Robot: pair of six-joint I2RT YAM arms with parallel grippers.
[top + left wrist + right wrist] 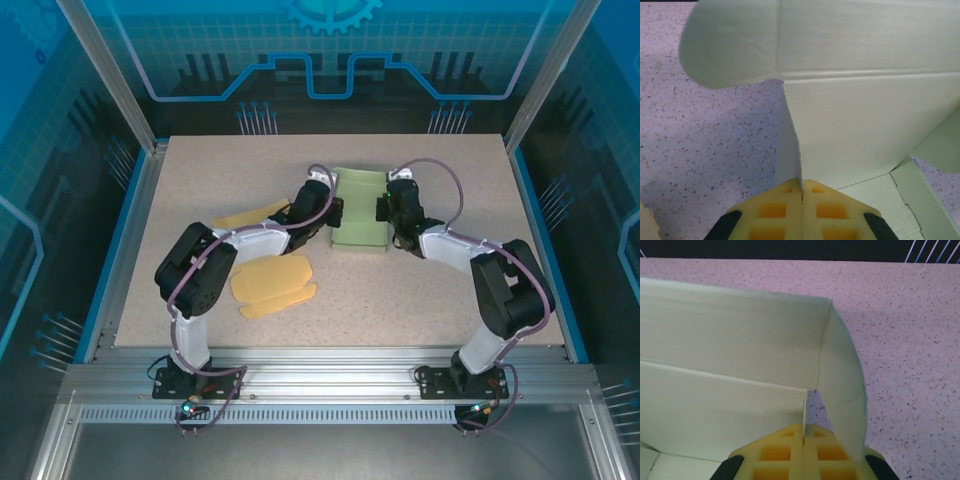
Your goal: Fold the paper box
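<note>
The pale green creased paperboard box (360, 212) lies a little toward 12 o'clock from the middle of the speckled beige tabletop (450, 300). The left gripper (337, 212) is at its 9 o'clock side and the right gripper (383, 208) at its 3 o'clock side.

**Step in hand:** I judge this to be the raising of the side walls, with both ends held at once.
- In the left wrist view, the left gripper (801, 192) has its 2 yellow ribbed fingers (780, 210) pressed together on the thin edge of an upright panel.
- In the right wrist view, the right gripper (804, 432) pinches a panel edge the same way, beside a rounded flap that curves away toward 3 o'clock.

**Next move:** it likely calls for both arms to work evenly, turning the held walls along their scored lines so the rounded flaps can tuck in. A one-sided pull would probably skew the light sheet or slide it on the table.

**Materials and shapes:**
- The board is matte and thin, with a faint grain, sharp pressed creases and a finely toothed cut edge near the left fingers. It should bend readily at the scores and buckle elsewhere.
- The tabletop looks hard and finely flecked.
- A yellow flat rounded sheet (272, 285) lies toward 8 o'clock from the box.
- A narrower yellow flat strip (248, 215) lies at 9 o'clock, partly under the left arm.
- Both yellow pieces are apart from the box.
</note>
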